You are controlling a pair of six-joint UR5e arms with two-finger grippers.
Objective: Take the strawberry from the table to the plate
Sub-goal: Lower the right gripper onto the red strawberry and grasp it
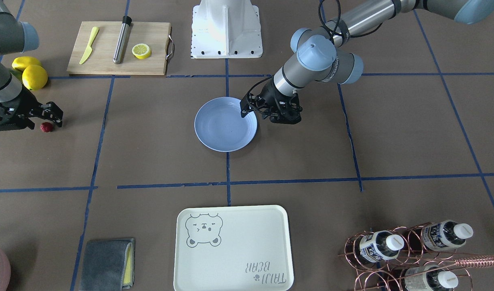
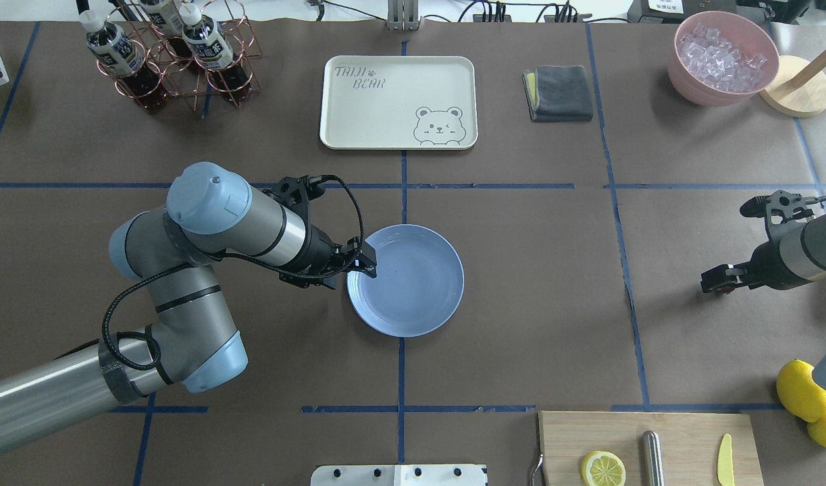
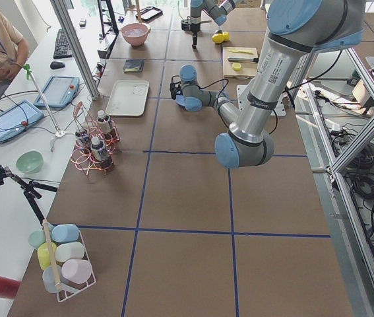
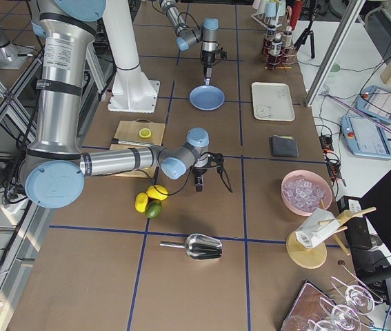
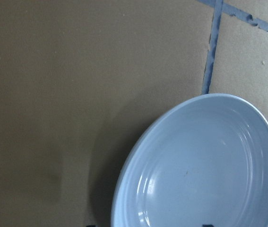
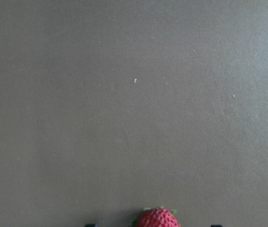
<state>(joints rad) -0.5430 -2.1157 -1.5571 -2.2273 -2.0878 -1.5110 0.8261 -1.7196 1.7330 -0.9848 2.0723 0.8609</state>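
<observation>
Right claw [image 1: 46, 123] gapes around the ungripped strawberry [image 6: 156, 218] on the tabletop [image 1: 150, 157]; left claw [image 1: 271, 116] gapes empty beside the plate [image 1: 224, 135].

The surface [image 1: 150, 161] is brown paper with a blue tape grid all over it. The plate [image 1: 226, 133] is glossy light blue with faint rings inside. The strawberry [image 1: 47, 127] is dark red and bumpy, bit of green on top. The lemons [image 1: 34, 76] are bright yellow, same as the lemon slice [image 1: 141, 51] on the pale wood cutting board [image 1: 154, 64], and the little knife [image 1: 88, 45] there is yellow-green. The tray [image 1: 238, 258] is cream with a grey bear drawing and grey lettering. The cloth [image 1: 105, 262] is dark grey with a yellow edge. The rack [image 1: 352, 251] is copper-coloured wire, and the bottles [image 1: 378, 244] have white caps. The bowl [image 2: 695, 94] is pink. Both arms [image 1: 295, 76] are silver-grey with light-blue caps, fingers [image 1: 245, 108] black.
</observation>
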